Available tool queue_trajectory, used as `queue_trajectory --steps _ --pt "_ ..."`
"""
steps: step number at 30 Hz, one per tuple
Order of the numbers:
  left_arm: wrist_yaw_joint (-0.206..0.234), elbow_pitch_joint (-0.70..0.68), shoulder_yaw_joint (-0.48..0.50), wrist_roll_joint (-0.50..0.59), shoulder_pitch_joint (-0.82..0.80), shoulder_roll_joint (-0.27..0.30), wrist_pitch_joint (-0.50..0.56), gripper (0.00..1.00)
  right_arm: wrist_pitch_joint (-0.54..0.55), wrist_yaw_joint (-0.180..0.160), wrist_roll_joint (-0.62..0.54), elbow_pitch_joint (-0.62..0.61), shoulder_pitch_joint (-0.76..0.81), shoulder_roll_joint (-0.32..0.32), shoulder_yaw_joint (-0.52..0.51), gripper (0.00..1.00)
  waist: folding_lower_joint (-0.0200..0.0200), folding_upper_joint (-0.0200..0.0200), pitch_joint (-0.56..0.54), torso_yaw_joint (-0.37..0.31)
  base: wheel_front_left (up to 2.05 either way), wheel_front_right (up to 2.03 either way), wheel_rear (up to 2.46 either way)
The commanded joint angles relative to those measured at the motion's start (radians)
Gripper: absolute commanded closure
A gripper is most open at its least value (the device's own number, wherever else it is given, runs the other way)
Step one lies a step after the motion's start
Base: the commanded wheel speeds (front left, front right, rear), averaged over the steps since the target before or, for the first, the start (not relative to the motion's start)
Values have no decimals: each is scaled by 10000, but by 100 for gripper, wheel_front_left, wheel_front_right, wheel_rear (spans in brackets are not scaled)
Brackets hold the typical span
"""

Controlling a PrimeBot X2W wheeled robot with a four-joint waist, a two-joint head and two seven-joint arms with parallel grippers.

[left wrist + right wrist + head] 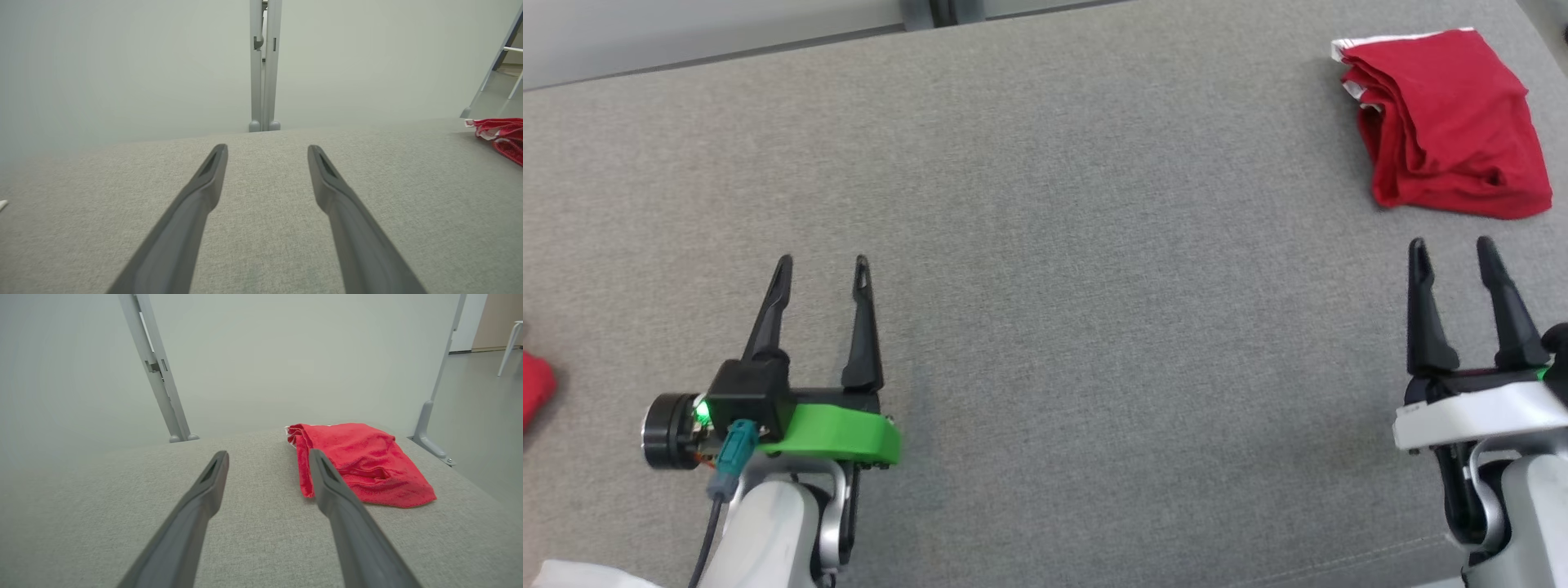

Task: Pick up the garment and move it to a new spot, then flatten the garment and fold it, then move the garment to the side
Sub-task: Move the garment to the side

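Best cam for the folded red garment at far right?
Head view: whole red garment, unobstructed, from above. Right wrist view: low angle, a finger overlaps its left side. Left wrist view: one corner at the frame edge.

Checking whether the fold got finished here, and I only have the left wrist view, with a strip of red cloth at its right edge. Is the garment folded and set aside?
Observer: In the head view the red garment lies as a loosely folded bundle at the far right of the grey padded surface.
Operator: Is the right gripper on it?
Observer: No. The right gripper is open and apart from it, fingertips short of its near edge.
Operator: Anything else on the surface?
Observer: Part of another red thing shows at the head view's left edge, cut off; I cannot tell what it is.
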Motion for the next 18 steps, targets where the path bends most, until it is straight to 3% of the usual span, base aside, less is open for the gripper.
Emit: queue_trajectory --steps 1,10,18 --pt "119 75 178 -75 345 151 -76 0 -25 -14 -142 -177 311 101 53 0 0 0 -659 673 0 0 0" --pt "100 416 586 -494 1426 464 -220 0 583 -14 -569 -995 1558 475 78 0 0 0 -1608 1425 0 0 0" --pt "-136 829 341 -564 1943 497 -227 0 1236 -14 -870 -1575 2347 714 -34 0 0 0 -2354 1440 0 0 0"
